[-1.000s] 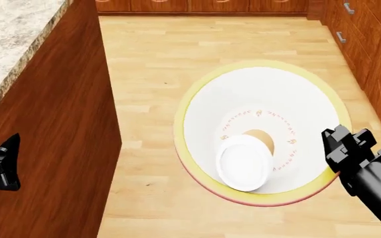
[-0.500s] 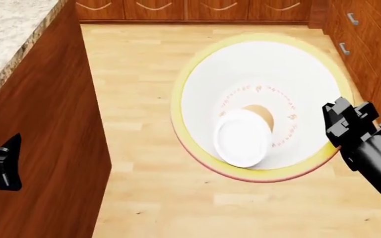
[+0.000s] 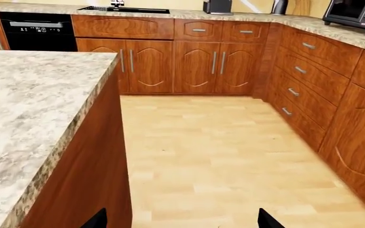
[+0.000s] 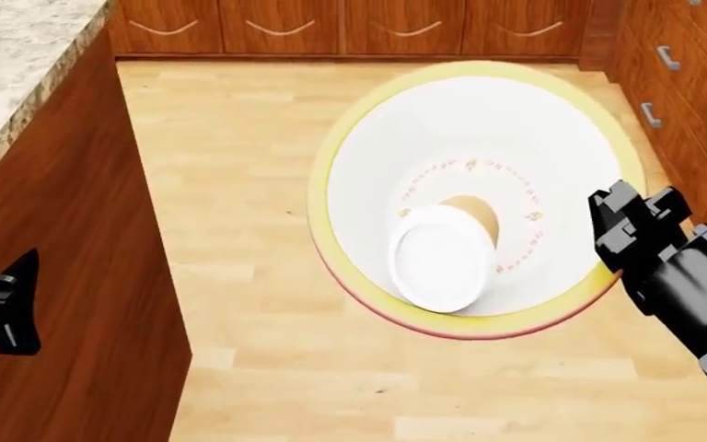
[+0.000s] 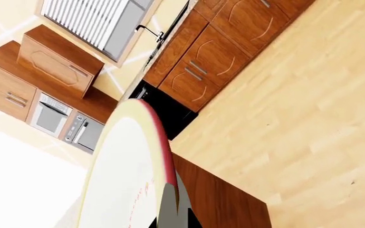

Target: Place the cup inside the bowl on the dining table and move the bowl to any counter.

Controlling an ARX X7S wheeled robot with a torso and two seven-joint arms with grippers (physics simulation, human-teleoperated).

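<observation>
Since a second ago our view has swung, so the bowl [image 4: 477, 198] now sits higher and more central in the head view, and the island's granite edge has slid further toward the upper left. We carry the bowl in the air over the wooden floor [image 4: 243, 184], well clear of any worktop; our right gripper [image 4: 609, 241] is clamped on its rim at the right of the frame. The cup [image 4: 444, 256] lies on its side inside the bowl, its white lid facing us, resting against the lower inner wall. Our left gripper [image 4: 16, 313] shows at the far left edge, beside the island's wood side panel [image 4: 71, 276]; we cannot tell how far its fingers are spread. In the left wrist view, the island's speckled top [image 3: 30, 109] fills the left, with open floor running to a corner of wood cabinets [image 3: 195, 61]. A counter [image 3: 309, 23] tops those cabinets, with a black oven front [image 3: 36, 31] at upper left and a dark microwave [image 3: 357, 12] at upper right. Drawers line the right side, narrowing the aisle. No writing is readable.
</observation>
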